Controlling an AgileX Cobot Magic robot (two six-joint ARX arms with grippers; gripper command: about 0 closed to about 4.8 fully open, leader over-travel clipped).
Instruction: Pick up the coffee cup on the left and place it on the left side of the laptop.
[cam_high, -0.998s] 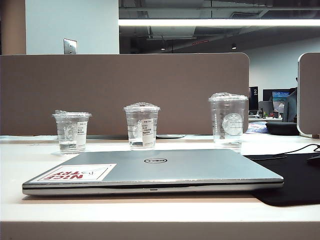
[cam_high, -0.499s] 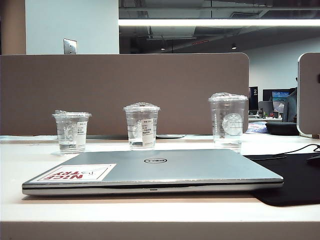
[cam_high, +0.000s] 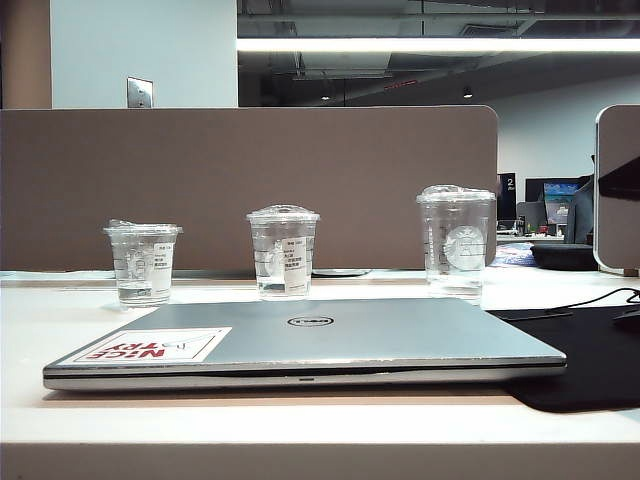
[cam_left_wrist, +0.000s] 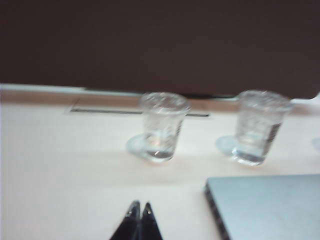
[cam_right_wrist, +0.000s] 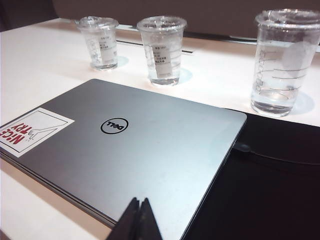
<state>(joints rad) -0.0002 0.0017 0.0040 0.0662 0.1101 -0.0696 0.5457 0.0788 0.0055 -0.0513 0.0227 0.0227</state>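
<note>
Readable marks on the closed laptop and the cups

The laptop carries a round Dell logo at mid-lid and a red-and-white sticker reading "NICE TRY" at one corner, upside down in the exterior view. The coffee cup has a white label with print too small to read, as does the domed-lid cup. The tallest cup bears a round white logo with illegible lettering.

We see the laptop lying closed on the desk, with three cups in a row behind it. The coffee cup stands leftmost, the middle cup beside it, the tall cup rightmost; a mat lies right of the laptop.
</note>
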